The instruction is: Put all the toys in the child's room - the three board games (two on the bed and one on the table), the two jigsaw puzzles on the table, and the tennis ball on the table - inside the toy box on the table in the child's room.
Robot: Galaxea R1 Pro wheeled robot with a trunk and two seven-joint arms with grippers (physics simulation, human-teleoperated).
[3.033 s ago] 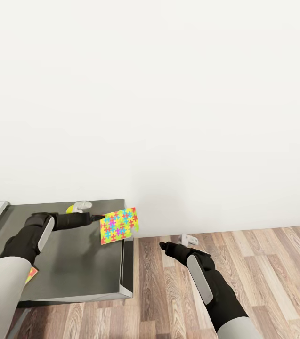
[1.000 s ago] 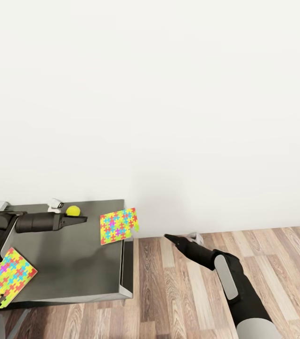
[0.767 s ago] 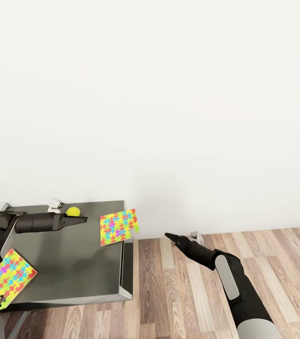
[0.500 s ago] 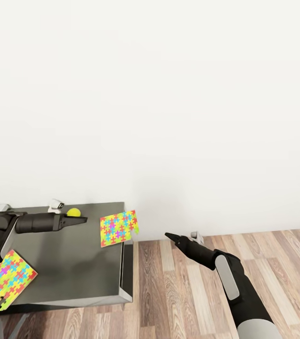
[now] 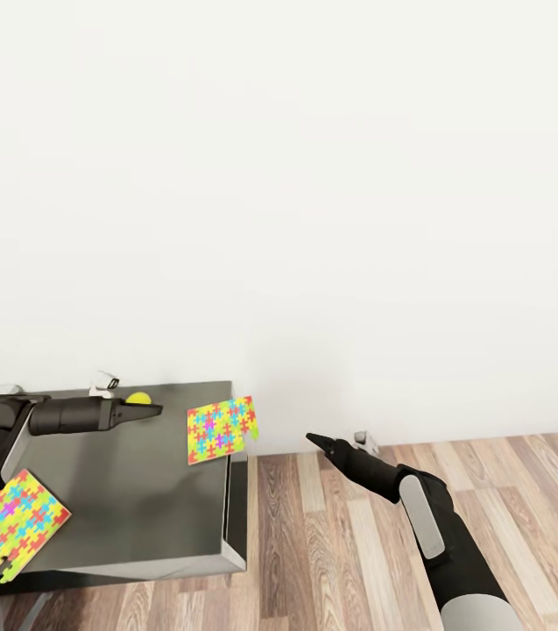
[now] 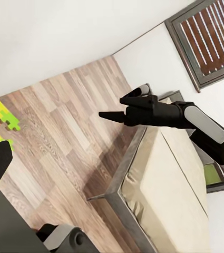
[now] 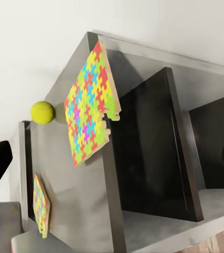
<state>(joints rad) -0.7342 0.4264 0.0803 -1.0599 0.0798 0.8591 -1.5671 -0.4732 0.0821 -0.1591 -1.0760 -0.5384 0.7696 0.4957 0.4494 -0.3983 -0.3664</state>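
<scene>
The light is bright, even and diffuse, with no single source to be made out; the white wall (image 5: 314, 175) above both pincers renders almost blown out and featureless. The render is fairly clean in the head view, but soft and blurred in both wrist views. Soft, faint shadows gather where wall meets wood floor (image 5: 489, 491) beyond the right gripper (image 5: 312, 438). The dark table (image 5: 138, 499) under the left gripper (image 5: 154, 408) takes a dull, pale sheen but no hard glare. In the right wrist view the table's recesses (image 7: 148, 158) fall into deep black, and straight edges lean strongly from wide-angle perspective.
</scene>
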